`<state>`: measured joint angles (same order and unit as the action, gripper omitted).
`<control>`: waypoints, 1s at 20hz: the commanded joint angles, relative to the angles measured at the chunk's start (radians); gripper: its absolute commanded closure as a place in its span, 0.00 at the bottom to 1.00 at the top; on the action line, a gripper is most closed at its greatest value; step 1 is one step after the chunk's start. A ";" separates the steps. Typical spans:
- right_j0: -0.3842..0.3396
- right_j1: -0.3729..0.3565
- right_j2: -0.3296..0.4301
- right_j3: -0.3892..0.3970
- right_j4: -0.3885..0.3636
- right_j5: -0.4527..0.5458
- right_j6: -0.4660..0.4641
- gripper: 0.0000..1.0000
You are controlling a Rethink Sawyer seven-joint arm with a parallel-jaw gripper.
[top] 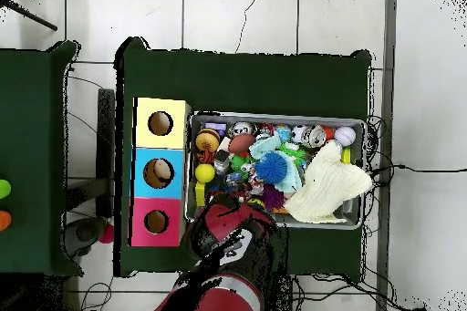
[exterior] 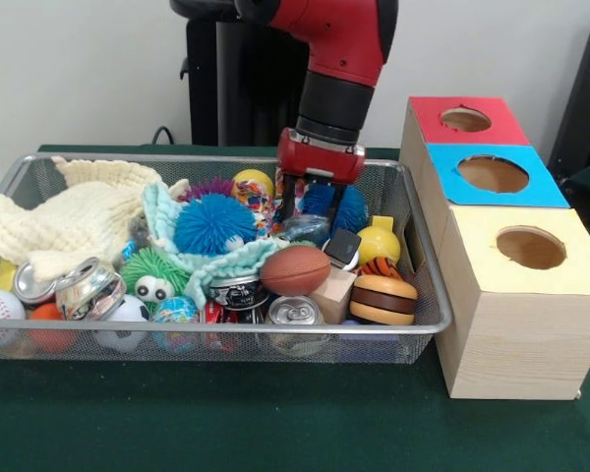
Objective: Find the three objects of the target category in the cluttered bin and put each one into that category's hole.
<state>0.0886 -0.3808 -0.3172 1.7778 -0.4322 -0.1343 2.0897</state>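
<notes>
Hanging over the back right part of the wire mesh bin (exterior: 428, 295), the gripper (exterior: 305, 208) reached down among the clutter beside a dark blue spiky ball (exterior: 336, 205); whether its fingers were parted or pinching anything could not be told. The wooden box (exterior: 516, 324) with red, blue and yellow holes stood just beside the bin.

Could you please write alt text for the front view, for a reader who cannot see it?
A red and black robot arm lowers its gripper into a wire bin crammed with balls, cans and cloths. Beside the bin stands a wooden box with red, blue and yellow holed tops.
</notes>
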 commanded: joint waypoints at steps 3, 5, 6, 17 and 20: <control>0.022 0.022 -0.033 -0.207 -0.133 0.138 -0.108 0.00; 0.019 0.015 -0.028 -0.209 -0.151 0.148 -0.091 0.00; 0.015 0.010 -0.022 -0.210 -0.163 0.157 -0.089 0.00; -0.007 -0.025 0.016 -0.201 -0.217 0.176 -0.029 0.00; 0.010 0.001 -0.022 -0.199 -0.187 0.072 0.047 0.00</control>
<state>0.1144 -0.3897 -0.3533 1.6977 -0.6083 -0.0288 2.0897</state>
